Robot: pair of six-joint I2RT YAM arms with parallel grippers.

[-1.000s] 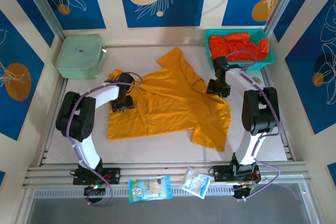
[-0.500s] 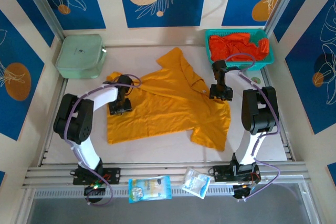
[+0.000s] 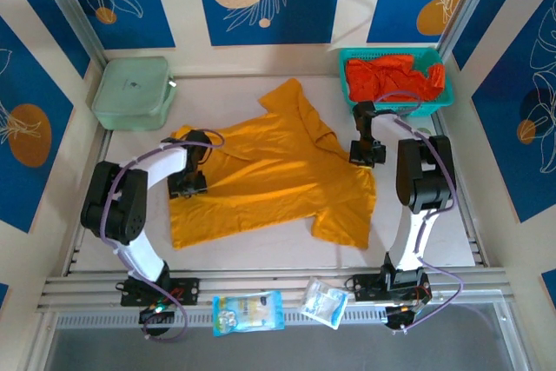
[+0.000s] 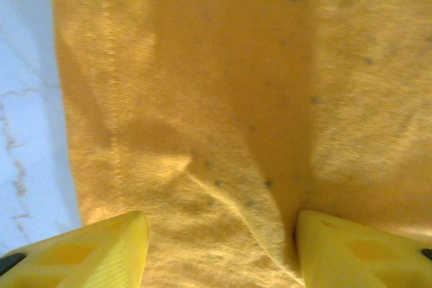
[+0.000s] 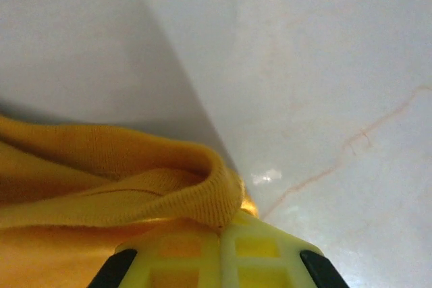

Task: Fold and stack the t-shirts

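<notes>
On the far left of the table, near the back corner, stands the pale green lidded box, well apart from my arms. To the right of it my left gripper is down on the left part of the mustard-yellow t-shirt, close to its left border. In the left wrist camera I see my two yellow fingers spread wide, one in each lower corner. Wrinkled yellow cloth lies between them and a strip of pale table runs along the left side, so this gripper stands released and clamps nothing. The shirt itself lies spread out in the middle of the table, mostly flat. One sleeve points toward the back, and the lower right part reaches toward the near edge. In front of it, on the near ledge between my two bases, lie two small plastic packets. My right gripper is at the right border of the shirt. In the right wrist camera its fingertips are pressed together. A folded hem of the yellow cloth is caught at their tips, with the white marbled table behind it, so this gripper is clenched on the shirt. Behind it, in the back right corner, the teal mesh basket holds the red-orange t-shirts, crumpled in a heap.
</notes>
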